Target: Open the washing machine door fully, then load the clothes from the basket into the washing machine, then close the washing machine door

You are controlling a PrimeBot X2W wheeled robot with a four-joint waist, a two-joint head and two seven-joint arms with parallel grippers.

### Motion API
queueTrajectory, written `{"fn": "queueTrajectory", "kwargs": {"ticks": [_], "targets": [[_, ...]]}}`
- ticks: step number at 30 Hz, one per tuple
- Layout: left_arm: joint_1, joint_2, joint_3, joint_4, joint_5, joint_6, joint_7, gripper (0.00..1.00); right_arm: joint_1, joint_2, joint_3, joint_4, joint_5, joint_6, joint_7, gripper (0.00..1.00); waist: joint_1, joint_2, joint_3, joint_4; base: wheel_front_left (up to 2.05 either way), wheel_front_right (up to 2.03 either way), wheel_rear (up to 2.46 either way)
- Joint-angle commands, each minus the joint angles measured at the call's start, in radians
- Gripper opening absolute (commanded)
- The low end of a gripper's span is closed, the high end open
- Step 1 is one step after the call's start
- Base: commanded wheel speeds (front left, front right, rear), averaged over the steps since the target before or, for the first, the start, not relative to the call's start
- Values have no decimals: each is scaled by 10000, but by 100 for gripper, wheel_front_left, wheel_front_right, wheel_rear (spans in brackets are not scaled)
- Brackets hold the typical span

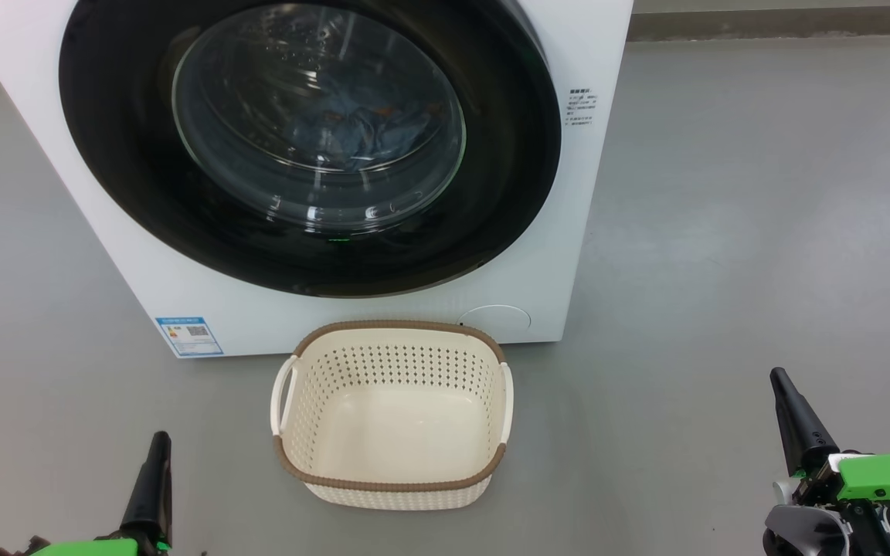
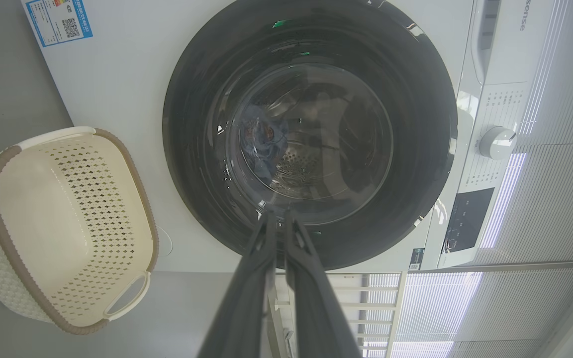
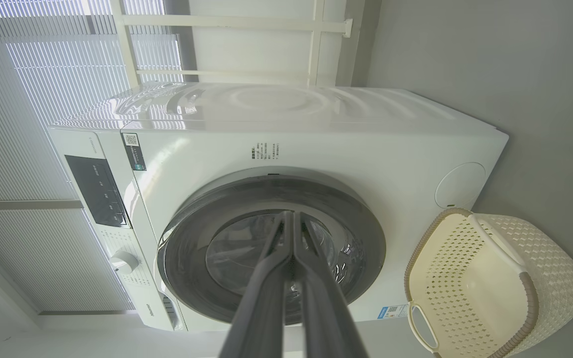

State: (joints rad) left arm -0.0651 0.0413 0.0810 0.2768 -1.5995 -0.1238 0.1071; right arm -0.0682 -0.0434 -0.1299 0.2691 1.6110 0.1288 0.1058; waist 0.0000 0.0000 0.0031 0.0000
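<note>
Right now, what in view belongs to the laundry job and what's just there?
Job: washing machine, its shut door, clothes inside behind the glass, empty basket.
Just there: blue label, dial, window blinds, grey floor.

The letters "sense" (image 2: pixel 524 16) stand on the washing machine (image 2: pixel 117 89) upper panel. Its blue label (image 2: pixel 57 20) bears a QR code (image 2: pixel 70 27). Its print and the small dark lines (image 1: pixel 582 106) on the front are too small to read.

My right gripper (image 3: pixel 292 216), fingers pressed together, points at the door (image 3: pixel 361 233), closed flush w/ the washer (image 3: pixel 346 144) front; basket (image 3: pixel 560 271) stands on the floor (image 3: pixel 540 99) just beside the washer, opening twd me.
</note>
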Motion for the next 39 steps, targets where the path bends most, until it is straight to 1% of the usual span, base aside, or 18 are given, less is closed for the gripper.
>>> {"fn": "queueTrajectory", "kwargs": {"ticks": [1,39], "targets": [[-430,89,330,-314,-89,-69,63,0,-394,-99,195,-245,4,19,47,0,0,0,0,0,0,0,0],[-429,89,328,-316,-91,-69,62,0,-396,-85,174,-244,-13,19,64,0,0,0,0,0,0,0,0]]}}
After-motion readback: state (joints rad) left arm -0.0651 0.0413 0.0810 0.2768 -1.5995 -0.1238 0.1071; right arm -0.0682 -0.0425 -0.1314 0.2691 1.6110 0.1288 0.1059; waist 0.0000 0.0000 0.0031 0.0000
